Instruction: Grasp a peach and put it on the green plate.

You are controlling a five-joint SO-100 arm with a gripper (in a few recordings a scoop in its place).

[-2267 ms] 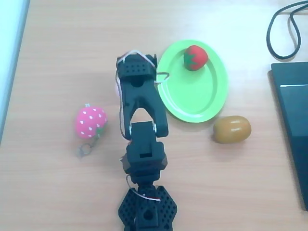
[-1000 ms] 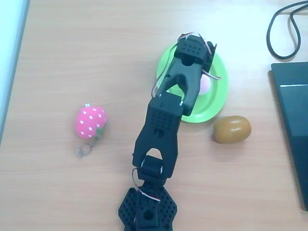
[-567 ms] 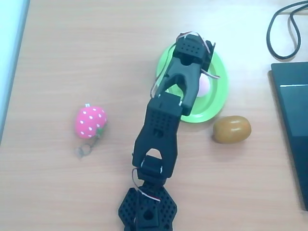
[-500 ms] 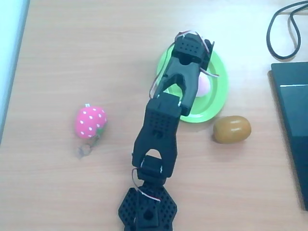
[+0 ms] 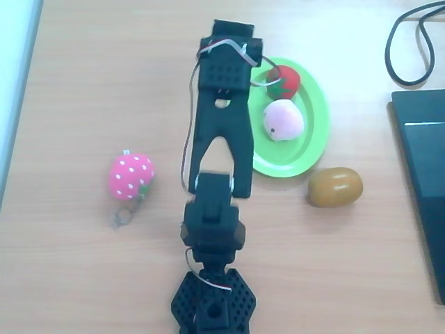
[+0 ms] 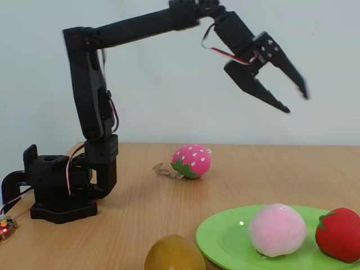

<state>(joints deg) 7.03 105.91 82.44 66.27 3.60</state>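
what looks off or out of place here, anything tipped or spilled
Nothing stands out. The peach sits on the green plate beside the red strawberry, both inside the rim. The gripper hangs open and empty high above the table. The pink dotted strawberry and the brown fruit rest on the wood, apart from the plate.

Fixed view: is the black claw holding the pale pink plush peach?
No, the black claw hangs open and empty above the pale pink plush peach.
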